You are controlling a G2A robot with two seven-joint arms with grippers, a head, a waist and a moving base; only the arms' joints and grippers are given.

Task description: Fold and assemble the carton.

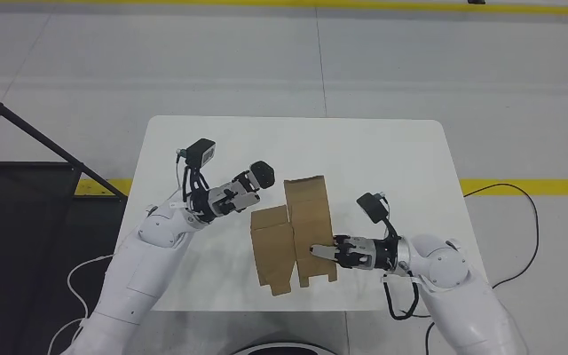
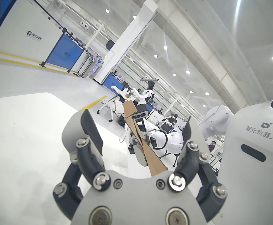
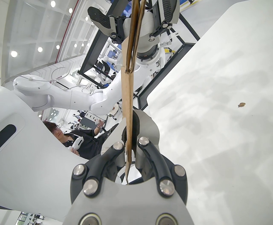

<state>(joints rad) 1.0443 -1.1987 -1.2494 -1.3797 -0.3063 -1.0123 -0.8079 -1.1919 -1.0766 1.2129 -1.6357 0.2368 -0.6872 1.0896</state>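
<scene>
A flat brown carton [image 1: 293, 232] is held a little above the middle of the white table [image 1: 382, 151]. My right gripper [image 1: 321, 253] is shut on the carton's right edge; in the right wrist view the cardboard [image 3: 127, 95] runs edge-on between the closed fingers [image 3: 139, 125]. My left gripper [image 1: 248, 189] is at the carton's upper left corner and is open. In the left wrist view its fingers [image 2: 91, 127] stand wide apart on either side of the carton's edge [image 2: 149, 153], not touching it. The left gripper [image 3: 132, 15] also appears open beyond the carton in the right wrist view.
A small brown scrap [image 3: 241, 104] lies on the bare tabletop to the right of the carton. A black frame and dark mat [image 1: 35, 222] stand off the table's left side. Yellow floor tape [image 1: 506, 186] runs past the right edge.
</scene>
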